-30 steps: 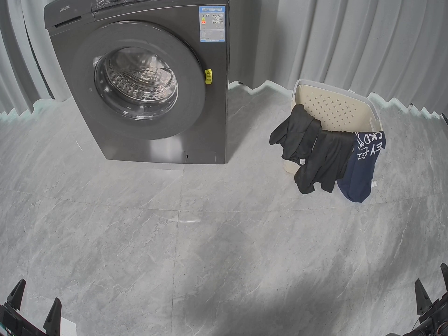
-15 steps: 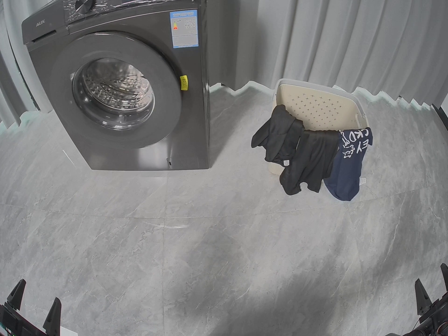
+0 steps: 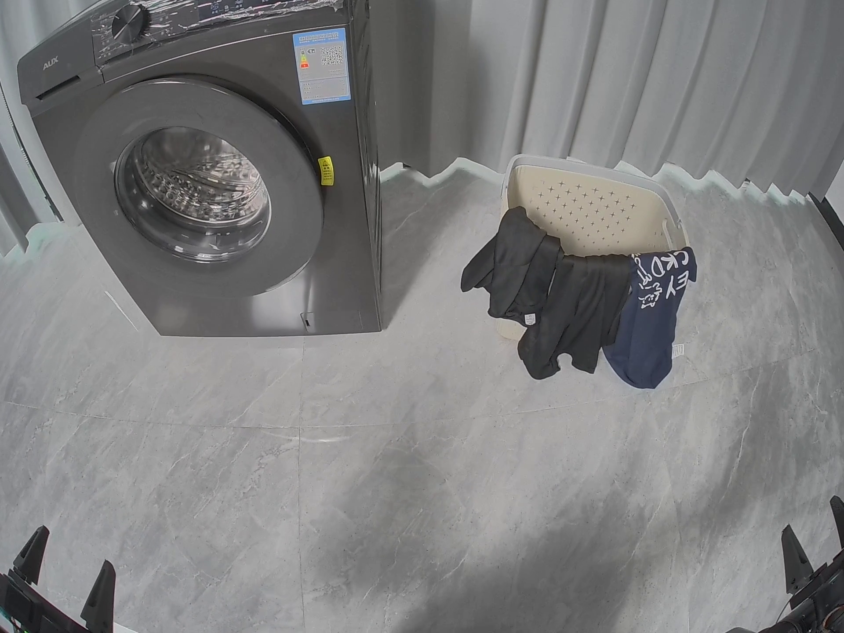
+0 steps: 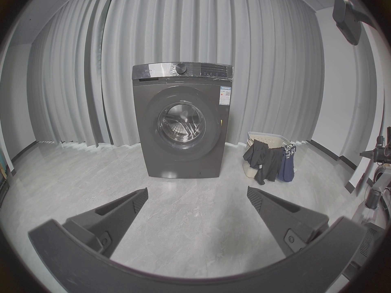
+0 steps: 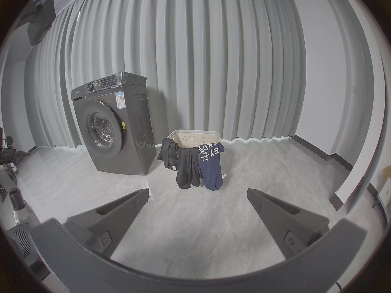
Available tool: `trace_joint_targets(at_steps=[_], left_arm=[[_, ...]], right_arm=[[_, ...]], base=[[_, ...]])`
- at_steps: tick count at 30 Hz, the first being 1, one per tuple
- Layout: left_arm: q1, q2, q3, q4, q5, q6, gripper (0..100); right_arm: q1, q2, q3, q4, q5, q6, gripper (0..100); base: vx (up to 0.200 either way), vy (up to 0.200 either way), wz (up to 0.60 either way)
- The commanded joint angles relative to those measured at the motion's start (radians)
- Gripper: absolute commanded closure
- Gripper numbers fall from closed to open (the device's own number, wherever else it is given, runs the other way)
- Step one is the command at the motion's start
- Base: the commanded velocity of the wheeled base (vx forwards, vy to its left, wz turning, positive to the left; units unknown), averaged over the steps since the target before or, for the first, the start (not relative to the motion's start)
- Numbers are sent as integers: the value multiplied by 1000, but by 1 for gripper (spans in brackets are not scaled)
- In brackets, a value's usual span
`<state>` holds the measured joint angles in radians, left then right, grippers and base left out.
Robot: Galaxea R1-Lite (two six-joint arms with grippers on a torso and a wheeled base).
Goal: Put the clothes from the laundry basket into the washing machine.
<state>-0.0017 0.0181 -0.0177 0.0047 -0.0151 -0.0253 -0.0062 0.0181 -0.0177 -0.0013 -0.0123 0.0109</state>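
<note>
The clothes (image 3: 580, 309) hang in a left-to-right row over the near rim of the basket (image 3: 598, 188), far and right of the washer (image 3: 202, 186). The right arm (image 3: 818, 586) looks nearer. Both it and the left arm (image 3: 26, 604) have wide, empty jaws.

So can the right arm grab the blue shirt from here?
Probably not yet. The right gripper is open and nothing blocks it, but the blue shirt hangs on the basket far off across the floor. The robot likely needs to roll closer first.
</note>
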Motion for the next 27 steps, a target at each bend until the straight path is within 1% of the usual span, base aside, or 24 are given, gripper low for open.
trace_joint_targets(at_steps=[1, 5, 27], left_arm=[[0, -7, 16, 0, 1, -1, 0], [2, -7, 16, 0, 1, 1, 0], [0, -7, 16, 0, 1, -1, 0]], right_arm=[[2, -10, 18, 0, 0, 0, 0], [0, -10, 18, 0, 0, 0, 0], [2, -10, 18, 0, 0, -2, 0]], base=[[0, 0, 0], [0, 0, 0], [0, -200, 0]])
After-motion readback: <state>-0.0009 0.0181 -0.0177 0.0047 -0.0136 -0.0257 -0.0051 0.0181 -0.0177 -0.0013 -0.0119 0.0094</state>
